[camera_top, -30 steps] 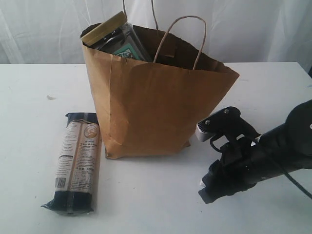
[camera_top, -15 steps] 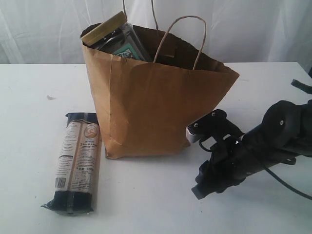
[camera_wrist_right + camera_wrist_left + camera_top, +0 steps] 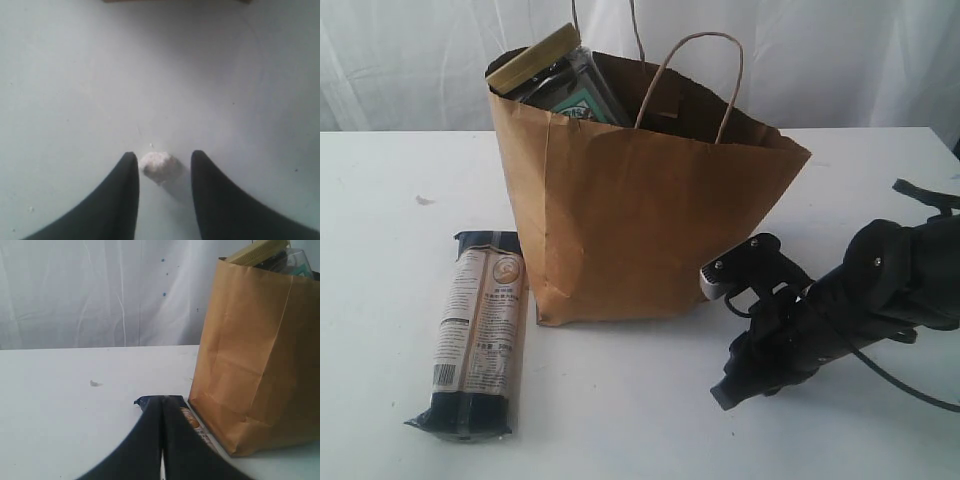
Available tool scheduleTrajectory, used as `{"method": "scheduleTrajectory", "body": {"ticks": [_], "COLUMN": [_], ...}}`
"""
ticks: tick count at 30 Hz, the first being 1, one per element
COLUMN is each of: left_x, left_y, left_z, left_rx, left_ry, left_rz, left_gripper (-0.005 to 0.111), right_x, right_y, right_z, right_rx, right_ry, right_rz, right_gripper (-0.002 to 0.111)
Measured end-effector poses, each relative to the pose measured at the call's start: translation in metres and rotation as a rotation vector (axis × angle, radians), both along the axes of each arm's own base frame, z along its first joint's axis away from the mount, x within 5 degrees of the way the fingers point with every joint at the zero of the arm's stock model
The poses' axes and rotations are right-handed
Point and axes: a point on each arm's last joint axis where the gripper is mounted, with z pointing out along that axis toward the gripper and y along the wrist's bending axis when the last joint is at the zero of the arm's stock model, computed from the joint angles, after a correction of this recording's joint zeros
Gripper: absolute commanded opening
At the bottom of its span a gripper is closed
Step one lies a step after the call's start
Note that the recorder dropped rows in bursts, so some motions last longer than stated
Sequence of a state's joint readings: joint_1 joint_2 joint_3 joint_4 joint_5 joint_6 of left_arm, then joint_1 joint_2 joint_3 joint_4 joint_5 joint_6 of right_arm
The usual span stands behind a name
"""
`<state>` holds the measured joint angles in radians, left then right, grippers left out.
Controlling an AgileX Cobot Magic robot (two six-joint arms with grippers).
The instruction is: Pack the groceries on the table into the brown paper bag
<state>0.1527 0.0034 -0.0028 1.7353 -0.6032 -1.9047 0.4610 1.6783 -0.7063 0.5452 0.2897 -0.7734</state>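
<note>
Black right arm (image 3: 880, 290), grey wrist camera (image 3: 714, 283), thin black cable (image 3: 905, 383), tapered black tool fingers (image 3: 120, 200)

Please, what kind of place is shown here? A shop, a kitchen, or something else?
Most likely a robot test bench, not a shop: a bare white table, a plain white curtain behind it, and a black robot arm beside a staged brown paper bag.

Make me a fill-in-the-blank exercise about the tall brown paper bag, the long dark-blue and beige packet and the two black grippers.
The tall brown paper bag stands ___ on the white table.
The only grocery seen outside the bag is the long dark-blue and beige ___.
The right gripper hangs low with a small white ___ between its fingers.
The left gripper is ___.
Missing words: upright, packet, crumb, shut.
</note>
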Motion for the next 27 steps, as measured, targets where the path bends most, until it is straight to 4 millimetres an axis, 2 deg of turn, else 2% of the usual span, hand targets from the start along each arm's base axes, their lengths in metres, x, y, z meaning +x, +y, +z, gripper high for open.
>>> {"method": "scheduleTrajectory", "body": {"ticks": [8,13,21,27], "left_x": [0.0,0.0,0.0,0.0], "left_y": [0.0,0.0,0.0,0.0], "left_z": [0.0,0.0,0.0,0.0], "left_rx": [0.0,0.0,0.0,0.0], "left_ry": [0.0,0.0,0.0,0.0], "left_rz": [0.0,0.0,0.0,0.0], "left_gripper": [0.0,0.0,0.0,0.0], "right_x": [0.0,-0.001,-0.004,-0.013], "right_y": [0.0,0.0,0.002,0.005], "right_z": [0.0,0.0,0.003,0.028], "right_rx": [0.0,0.0,0.009,0.053], "right_ry": [0.0,0.012,0.063,0.099], "right_rz": [0.0,0.004,0.027,0.062], "right_gripper": [0.021,0.0,0.0,0.0]}}
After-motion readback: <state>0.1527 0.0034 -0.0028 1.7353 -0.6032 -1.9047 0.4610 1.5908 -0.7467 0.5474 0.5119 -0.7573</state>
